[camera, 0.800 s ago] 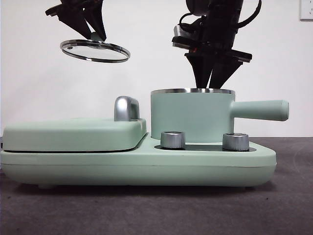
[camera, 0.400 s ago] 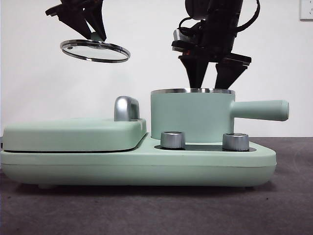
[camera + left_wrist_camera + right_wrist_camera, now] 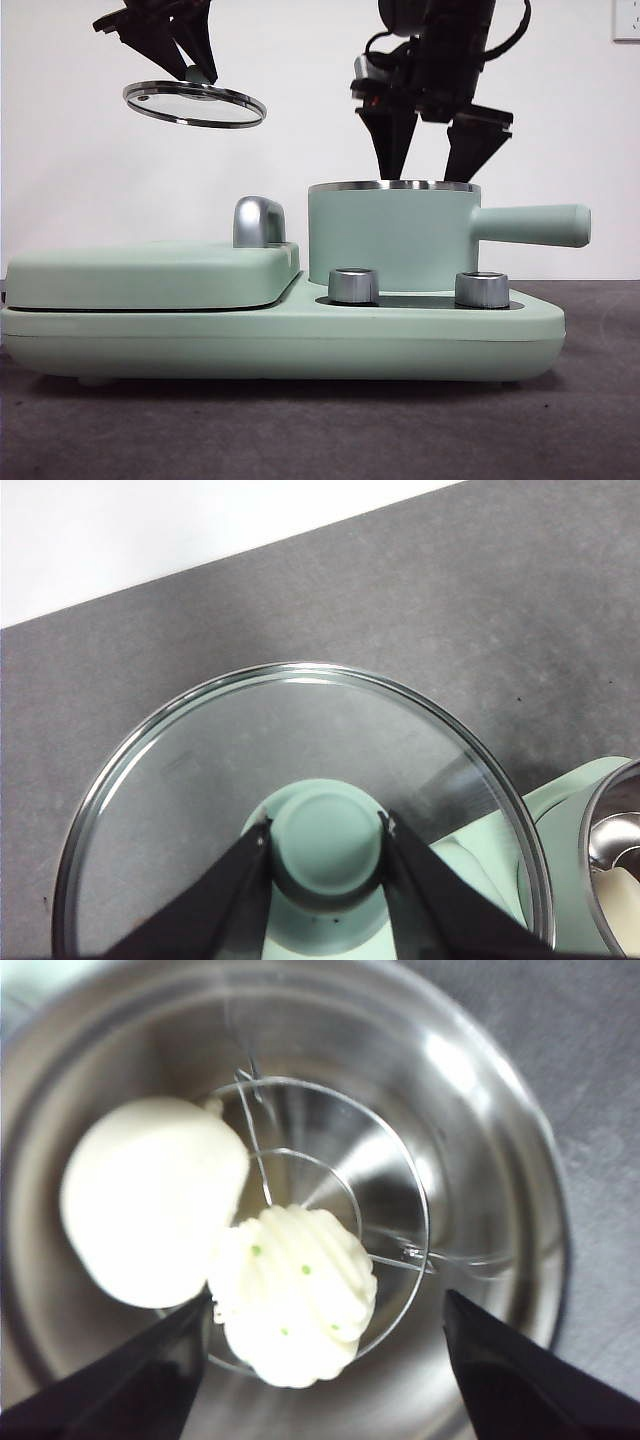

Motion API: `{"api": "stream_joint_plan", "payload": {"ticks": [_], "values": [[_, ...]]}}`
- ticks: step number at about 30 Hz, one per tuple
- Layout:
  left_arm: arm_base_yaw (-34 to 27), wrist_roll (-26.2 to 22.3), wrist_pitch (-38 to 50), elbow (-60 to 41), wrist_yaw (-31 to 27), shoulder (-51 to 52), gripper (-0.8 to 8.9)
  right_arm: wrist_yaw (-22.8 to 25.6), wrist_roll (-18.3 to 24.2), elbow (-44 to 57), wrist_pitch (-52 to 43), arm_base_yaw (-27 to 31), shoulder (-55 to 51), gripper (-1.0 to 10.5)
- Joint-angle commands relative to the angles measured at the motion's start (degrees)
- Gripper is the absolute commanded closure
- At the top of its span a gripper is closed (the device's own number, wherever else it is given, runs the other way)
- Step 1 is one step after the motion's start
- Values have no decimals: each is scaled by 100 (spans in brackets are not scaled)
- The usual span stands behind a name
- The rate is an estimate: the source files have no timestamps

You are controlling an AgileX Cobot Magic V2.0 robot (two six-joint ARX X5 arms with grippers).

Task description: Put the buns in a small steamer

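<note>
Small steamer (image 3: 390, 240): on the mint-green base (image 3: 280, 335), lid off.
Right gripper (image 3: 432, 140): jaws spread wide and empty; half a second ago the jaws were narrower, the tips still at the rim.
Glass lid (image 3: 195, 103): held aloft over the griddle (image 3: 150, 275), left gripper (image 3: 325, 845) clamped on its knob.
Plain bun (image 3: 150, 1200): on the wire rack, touching the other.
Twisted bun (image 3: 295, 1295): released beside it.
Judgement: both buns in; lidding remains.
</note>
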State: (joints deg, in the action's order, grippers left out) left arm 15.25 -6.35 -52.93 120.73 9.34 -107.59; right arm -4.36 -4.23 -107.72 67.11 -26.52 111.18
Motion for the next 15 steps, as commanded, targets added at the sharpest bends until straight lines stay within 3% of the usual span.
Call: {"api": "stream_joint_plan", "payload": {"ticks": [1, 8, 12, 15], "values": [[22, 44, 138, 210, 33, -2, 756, 11, 59, -428, 83, -28, 4, 580], [55, 83, 122, 210, 37, -2, 756, 229, 61, -844, 791, -26, -448, 580], [103, 85, 111, 210, 39, -2, 756, 734, 63, -841, 1165, -28, -846, 580], [155, 85, 105, 210, 144, -2, 756, 748, 61, -824, 1366, -28, -1250, 580]]}}
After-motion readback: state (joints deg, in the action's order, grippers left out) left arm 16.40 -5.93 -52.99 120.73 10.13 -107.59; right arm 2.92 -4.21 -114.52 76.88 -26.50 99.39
